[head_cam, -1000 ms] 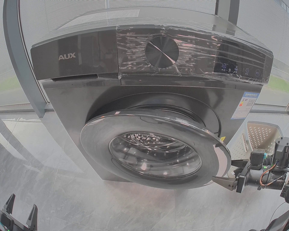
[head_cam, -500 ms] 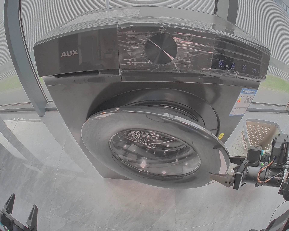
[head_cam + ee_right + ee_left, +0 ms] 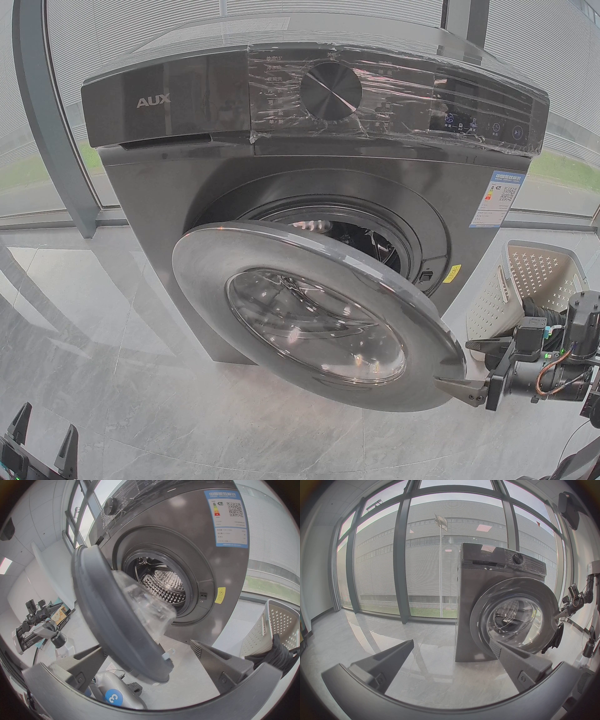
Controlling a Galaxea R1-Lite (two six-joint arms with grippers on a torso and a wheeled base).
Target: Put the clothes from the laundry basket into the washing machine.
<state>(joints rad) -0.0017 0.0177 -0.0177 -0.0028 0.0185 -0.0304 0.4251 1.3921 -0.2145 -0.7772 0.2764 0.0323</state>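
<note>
Head view: near left, the left end effector [image 3: 49, 417], cut off by the frame, stands spread. At right, the right end effector [image 3: 454, 364] gapes around the door [image 3: 206, 269] rim of the washing machine [image 3: 175, 187]. Far right, dark clothes [image 3: 539, 309] lie in the laundry basket [image 3: 494, 306], partly hidden behind the arm.

1. The washing machine [image 3: 162, 181] is a dark grey front loader and stands upright on the floor.
2. Its round door [image 3: 312, 319] has a glass centre. It is hinged at the left and stands partly open, so the metal drum [image 3: 162, 584] shows.
3. The laundry basket [image 3: 550, 275] is white with small holes and stands just beside the machine's right side.
4. Dark clothes [image 3: 281, 655] lie in the basket, at its rim.
</note>
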